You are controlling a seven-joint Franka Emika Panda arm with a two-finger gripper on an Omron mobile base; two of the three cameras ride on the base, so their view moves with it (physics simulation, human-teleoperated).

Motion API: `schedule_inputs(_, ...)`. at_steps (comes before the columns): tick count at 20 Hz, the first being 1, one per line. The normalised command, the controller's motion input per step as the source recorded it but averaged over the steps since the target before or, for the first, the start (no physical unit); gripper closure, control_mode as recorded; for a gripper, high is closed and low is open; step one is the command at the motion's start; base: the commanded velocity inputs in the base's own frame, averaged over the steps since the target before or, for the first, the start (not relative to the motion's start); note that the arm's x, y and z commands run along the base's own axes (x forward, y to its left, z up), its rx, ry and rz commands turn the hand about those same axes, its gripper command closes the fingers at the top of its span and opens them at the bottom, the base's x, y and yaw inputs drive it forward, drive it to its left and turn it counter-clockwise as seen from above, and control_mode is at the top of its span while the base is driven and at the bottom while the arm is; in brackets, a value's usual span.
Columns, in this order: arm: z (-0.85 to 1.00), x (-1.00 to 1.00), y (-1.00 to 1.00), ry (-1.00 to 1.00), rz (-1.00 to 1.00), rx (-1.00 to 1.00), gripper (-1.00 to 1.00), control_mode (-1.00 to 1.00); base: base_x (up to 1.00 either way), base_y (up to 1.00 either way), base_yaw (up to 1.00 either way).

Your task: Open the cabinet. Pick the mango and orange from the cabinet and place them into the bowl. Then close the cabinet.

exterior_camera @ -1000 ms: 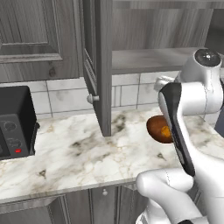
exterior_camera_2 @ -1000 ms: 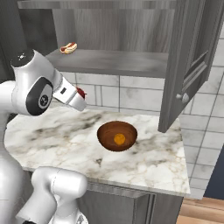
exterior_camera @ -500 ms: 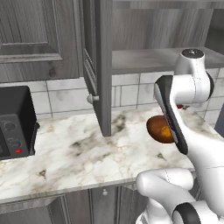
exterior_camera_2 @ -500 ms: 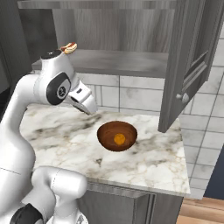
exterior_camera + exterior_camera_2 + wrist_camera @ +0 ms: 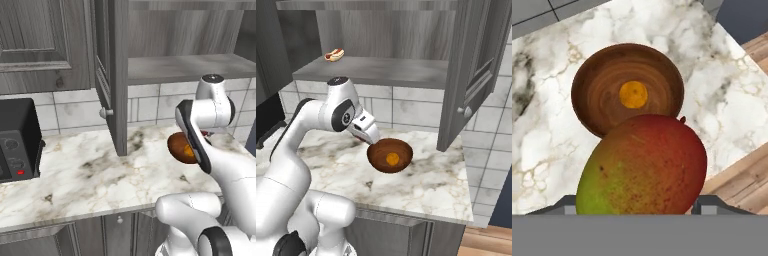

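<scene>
Left base view, left to right: dark microwave on the marble counter, then the cabinet with its left door swung open edge-on toward the camera, round knob showing. Grey shelf bare in this view. Further right the white arm covers only the right part of the bowl, most of the brown with some of the orange visible.

Right base view: small hot dog at the far left of the cabinet shelf. Arm elbow left of centre, gripper angled down at the bowl's left rim, a speck of red visible at it. Bowl sits on the counter with the orange resting in its middle. Right cabinet door hangs open on the right.

Hand view: the mango fills the lower middle, gripped between the two fingers, red side up, green toward lower left. It hangs above the bowl's near rim, not in it. Orange lies centred in the bowl. Wood floor at the right.
</scene>
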Motion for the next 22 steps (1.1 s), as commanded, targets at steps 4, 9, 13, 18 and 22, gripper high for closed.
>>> schedule_inputs(4,-0.56,0.59,-0.34,0.00,0.00,0.00,1.00,-1.00,0.00,0.00,0.00)
schedule_inputs(9,-0.55,0.69,-0.39,0.01,0.00,0.00,1.00,-1.00,0.00,0.00,0.00)
schedule_inputs(13,-0.46,0.85,-0.34,0.00,0.00,0.01,1.00,-1.00,0.00,0.00,0.00)
schedule_inputs(18,-0.33,0.76,-0.26,0.00,0.00,0.00,1.00,-1.00,0.00,0.00,0.00)
schedule_inputs(22,-0.24,0.58,-0.10,0.00,0.00,0.00,1.00,-1.00,0.00,0.00,0.00)
